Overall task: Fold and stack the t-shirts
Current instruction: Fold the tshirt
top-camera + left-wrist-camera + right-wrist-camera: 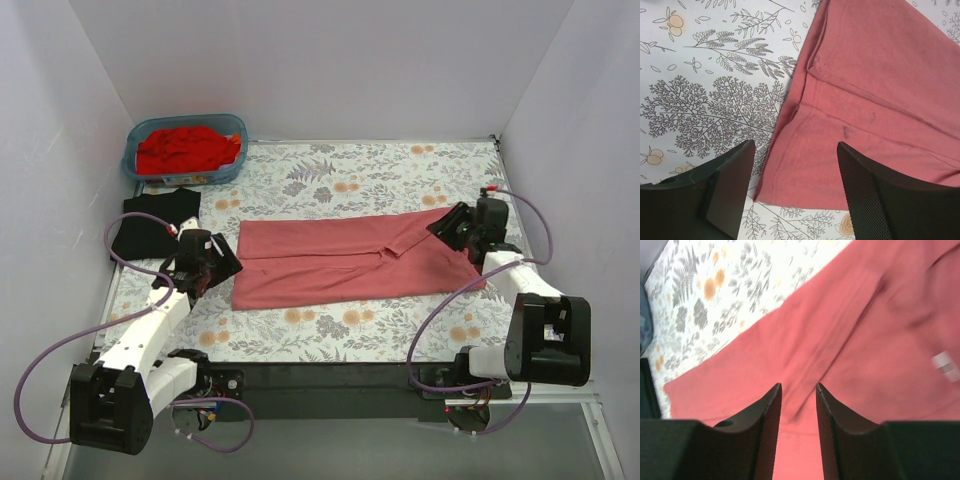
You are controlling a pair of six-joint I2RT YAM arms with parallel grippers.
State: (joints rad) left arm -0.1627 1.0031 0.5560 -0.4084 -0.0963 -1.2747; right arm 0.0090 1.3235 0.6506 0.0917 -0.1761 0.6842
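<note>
Salmon-pink t-shirt central on the worktop, folded lengthwise into a long band. Left gripper spread wide over the hem end; right gripper narrowly parted above the other end, holding nothing. Next, probably: pinch one end, carry it across for the crosswise fold.

Salmon-pink t-shirt soft matt cloth; table cover matt printed; bin glossy plastic.

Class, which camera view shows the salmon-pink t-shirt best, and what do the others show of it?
The top external view: the salmon-pink t-shirt shows nearly whole there, folded into a long band. The left wrist view shows only one hemmed end; the right wrist view a blurred close stretch with a white tag.
</note>
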